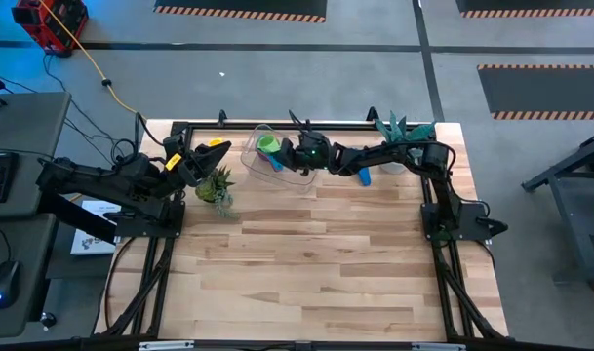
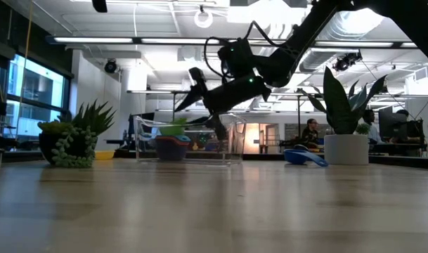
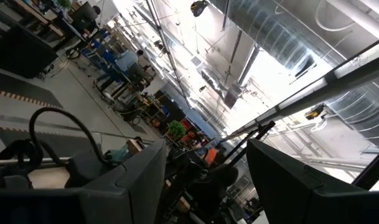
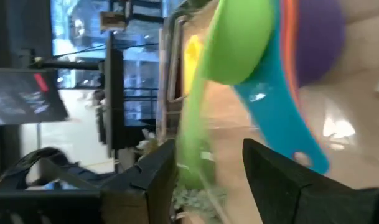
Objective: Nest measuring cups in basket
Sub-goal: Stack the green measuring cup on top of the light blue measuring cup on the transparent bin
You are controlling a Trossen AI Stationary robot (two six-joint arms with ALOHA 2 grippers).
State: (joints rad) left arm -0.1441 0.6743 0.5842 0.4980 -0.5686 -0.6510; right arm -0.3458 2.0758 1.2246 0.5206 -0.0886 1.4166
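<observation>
Right gripper (image 1: 289, 154): your jaws hang spread over the basket (image 1: 298, 177) at far centre, green cup (image 1: 268, 145) sitting atop the stack inside | one blue cup (image 1: 364, 177) lies outside, just right | left gripper (image 1: 201, 164): spread, idle far left.

Two dark, jointed arms with black cabling, the left arm (image 1: 111, 180) carrying yellow patches near its wrist, the right arm (image 1: 394, 154) showing a small green light.
</observation>
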